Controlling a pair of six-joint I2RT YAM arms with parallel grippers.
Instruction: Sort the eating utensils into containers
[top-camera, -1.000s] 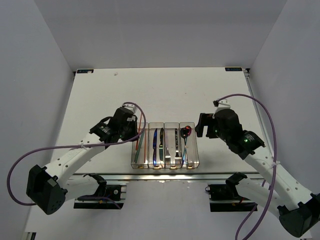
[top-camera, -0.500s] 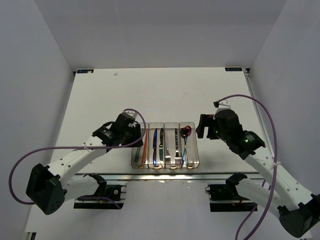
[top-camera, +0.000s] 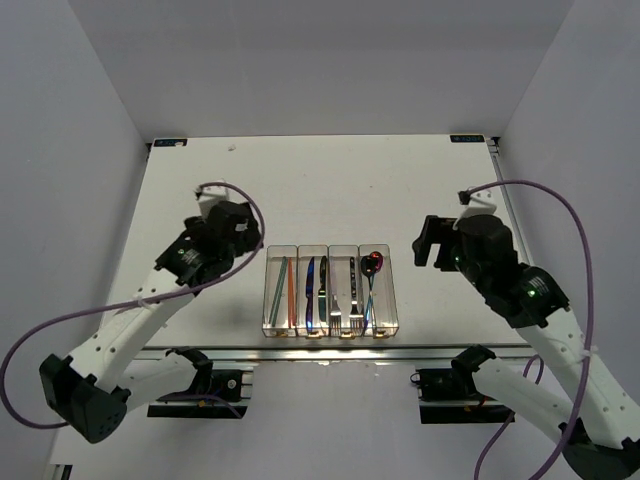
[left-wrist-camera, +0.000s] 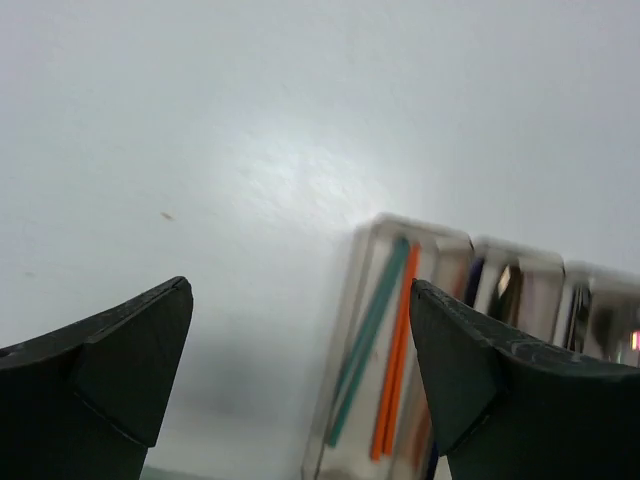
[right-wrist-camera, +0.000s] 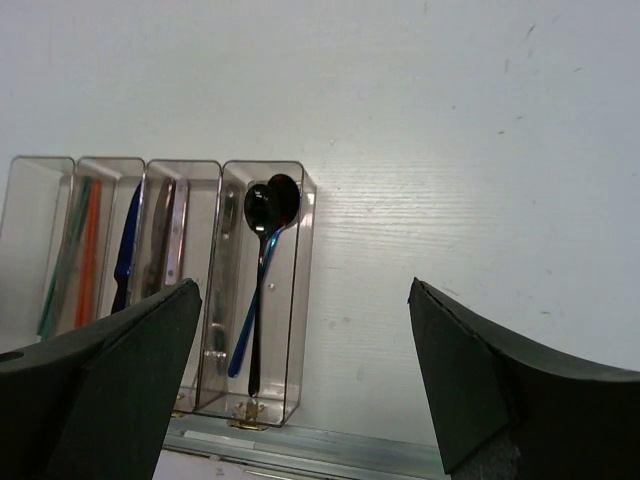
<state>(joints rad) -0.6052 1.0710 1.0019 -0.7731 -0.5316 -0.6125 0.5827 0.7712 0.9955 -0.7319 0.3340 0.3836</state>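
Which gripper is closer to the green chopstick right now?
Left. The left gripper hovers just left of the green chopstick, which lies in the leftmost bin; the right gripper is past the row's opposite end.

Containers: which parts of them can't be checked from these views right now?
- Left wrist: containers blurred; left end effector finger hides the right-hand bins.
- Right wrist: right end effector finger covers the left bins' near ends.
- Top: fork bin contents too small to count.

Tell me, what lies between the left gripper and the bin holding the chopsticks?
Only bare white table separates the left gripper from the chopstick bin; the left wrist view shows it, the top view agrees.
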